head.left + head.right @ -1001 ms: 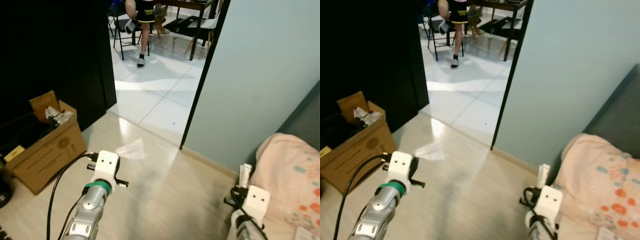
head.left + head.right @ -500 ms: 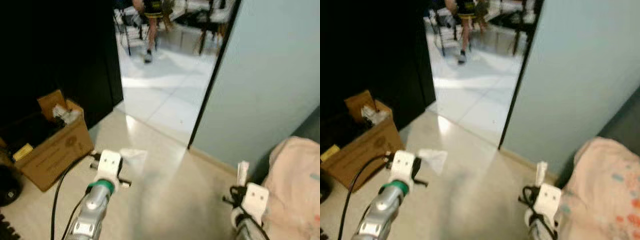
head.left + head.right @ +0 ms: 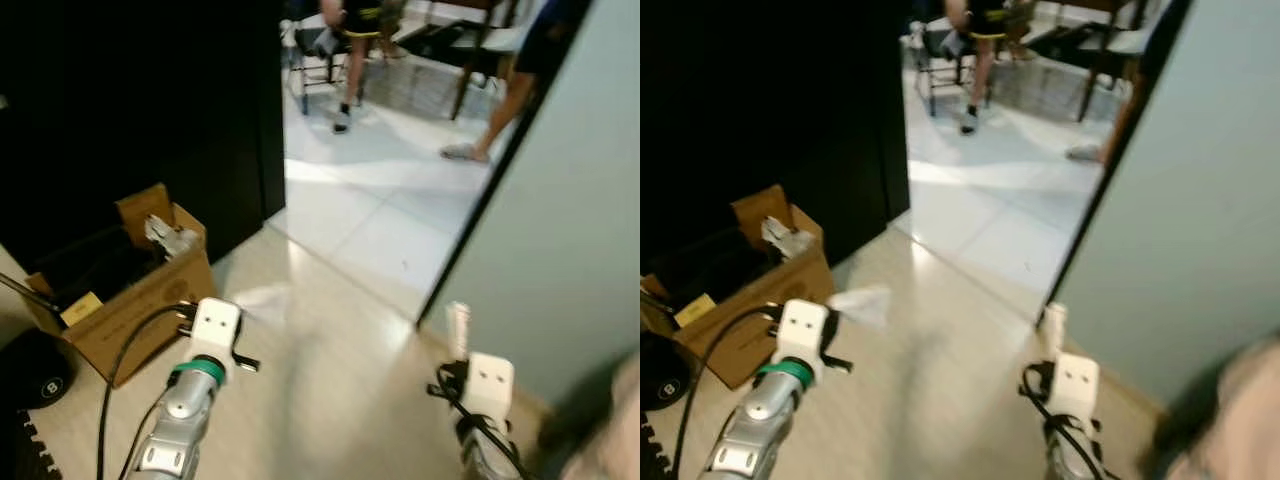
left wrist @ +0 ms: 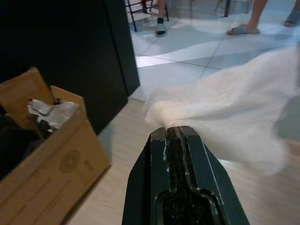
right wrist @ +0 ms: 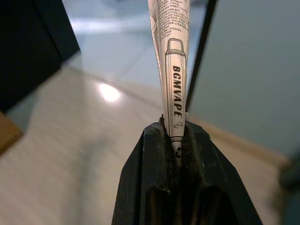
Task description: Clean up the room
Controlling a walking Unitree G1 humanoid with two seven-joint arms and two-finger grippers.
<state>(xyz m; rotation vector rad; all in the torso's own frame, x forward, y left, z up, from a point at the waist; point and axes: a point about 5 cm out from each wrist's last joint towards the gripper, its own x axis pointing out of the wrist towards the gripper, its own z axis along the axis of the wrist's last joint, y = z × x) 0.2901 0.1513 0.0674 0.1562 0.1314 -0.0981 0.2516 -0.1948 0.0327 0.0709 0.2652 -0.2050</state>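
Observation:
My left gripper (image 4: 171, 131) is shut on a white tissue (image 4: 225, 112), which billows out past its fingertips; the same tissue (image 3: 860, 303) hangs over the pale wood floor ahead of my left arm (image 3: 190, 400). My right gripper (image 5: 172, 129) is shut on a folded printed leaflet (image 5: 172, 56) that stands upright from its jaws. The leaflet (image 3: 458, 328) pokes up above my right wrist (image 3: 487, 385). Both arms are held out low in front of me.
An open cardboard box (image 3: 135, 295) with crumpled scraps stands on the left against a black cabinet (image 3: 130, 100). A black round weight (image 3: 25, 365) lies beside it. Ahead is a doorway onto white tiles (image 3: 380, 190), where a seated person's leg (image 3: 347, 85) and another person's leg (image 3: 505, 95) show. A blue-grey wall (image 3: 570, 240) is on the right.
The view has swung left, so the box sits nearer the middle and the bed has slid out on the right. A second person's leg now shows in the doorway. Both grippers keep their hold.

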